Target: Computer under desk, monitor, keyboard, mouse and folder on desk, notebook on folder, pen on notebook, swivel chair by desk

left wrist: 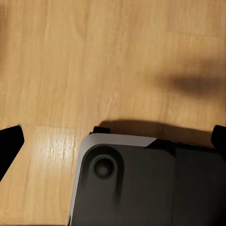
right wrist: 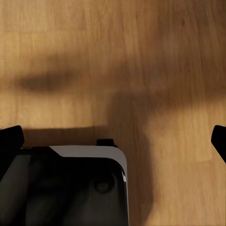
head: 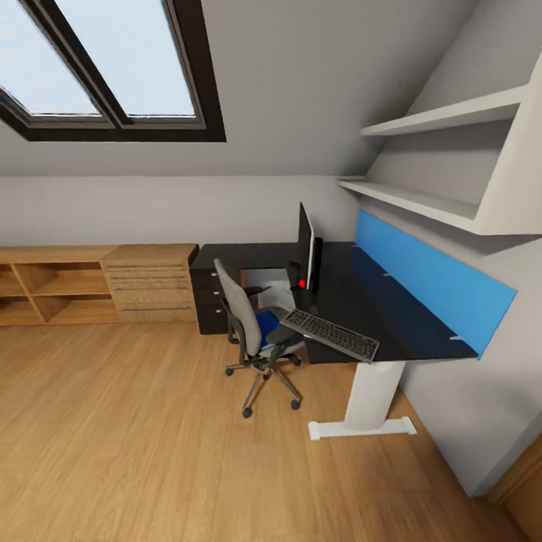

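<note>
The black-topped desk (head: 376,301) stands along the right wall on a white leg. On it the monitor (head: 306,242) shows edge-on, with the keyboard (head: 331,335) lying aslant at the desk's near corner. The swivel chair (head: 242,320) stands against the desk's front, and the blue folder (head: 267,325) lies on its seat. A pale shape under the desk (head: 275,280) may be the computer. In the wrist views, my left gripper (left wrist: 114,141) and right gripper (right wrist: 115,141) hang open over the wood floor, far from the desk, with nothing between their fingers. Mouse, notebook and pen cannot be made out.
A dark drawer unit (head: 213,299) sits at the desk's left end, with a light-wood dresser (head: 150,282) and open shelves (head: 49,290) beyond it. A blue wall panel (head: 429,278) and white shelves (head: 421,199) hang above the desk. Wood floor (head: 135,436) lies between me and the chair.
</note>
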Tool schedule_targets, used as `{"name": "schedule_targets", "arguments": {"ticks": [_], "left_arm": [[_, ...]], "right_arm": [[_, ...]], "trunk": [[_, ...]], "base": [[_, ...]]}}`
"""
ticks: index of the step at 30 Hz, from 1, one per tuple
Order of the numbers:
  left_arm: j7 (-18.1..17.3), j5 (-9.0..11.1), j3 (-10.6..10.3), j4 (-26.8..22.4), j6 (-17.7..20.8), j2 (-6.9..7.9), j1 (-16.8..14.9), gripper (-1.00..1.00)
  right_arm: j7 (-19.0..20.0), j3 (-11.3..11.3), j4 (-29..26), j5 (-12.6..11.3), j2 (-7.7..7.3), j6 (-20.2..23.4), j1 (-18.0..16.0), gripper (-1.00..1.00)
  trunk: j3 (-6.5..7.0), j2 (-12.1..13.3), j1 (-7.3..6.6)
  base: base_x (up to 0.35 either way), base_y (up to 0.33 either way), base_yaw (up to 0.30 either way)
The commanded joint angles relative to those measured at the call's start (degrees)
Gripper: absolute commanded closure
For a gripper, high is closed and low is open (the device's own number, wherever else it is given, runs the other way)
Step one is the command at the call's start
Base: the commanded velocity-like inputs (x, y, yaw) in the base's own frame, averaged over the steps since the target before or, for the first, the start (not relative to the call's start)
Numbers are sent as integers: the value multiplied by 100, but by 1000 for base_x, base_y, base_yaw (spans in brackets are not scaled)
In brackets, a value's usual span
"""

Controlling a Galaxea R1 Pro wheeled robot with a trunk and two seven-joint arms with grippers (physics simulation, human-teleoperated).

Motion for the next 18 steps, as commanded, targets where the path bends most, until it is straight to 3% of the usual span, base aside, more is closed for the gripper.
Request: {"name": "schedule_targets", "arguments": {"ticks": [1, 6, 12, 18], "left_arm": [[-40, 56, 17, -6, -3, -1, 0, -100], [-37, 56, 17, -6, -7, -1, 0, -100], [-36, 56, 17, -6, -6, -1, 0, -100], [-39, 56, 17, -6, -6, -1, 1, -100]], "right_arm": [[-35, 16, 4, 9, 1, -13, -4, -100], [-44, -6, -1, 3, -5, -19, -4, -100], [-48, -13, -5, 2, -8, -21, -4, -100], [-49, -12, -5, 0, -8, -21, -4, -100]], "trunk": [[-10, -7, 2], [-12, -7, 2], [-12, -7, 2], [-12, -7, 2]], "base": [[0, 0, 239], [0, -41, 239], [0, -253, 239], [0, -87, 143]]}}
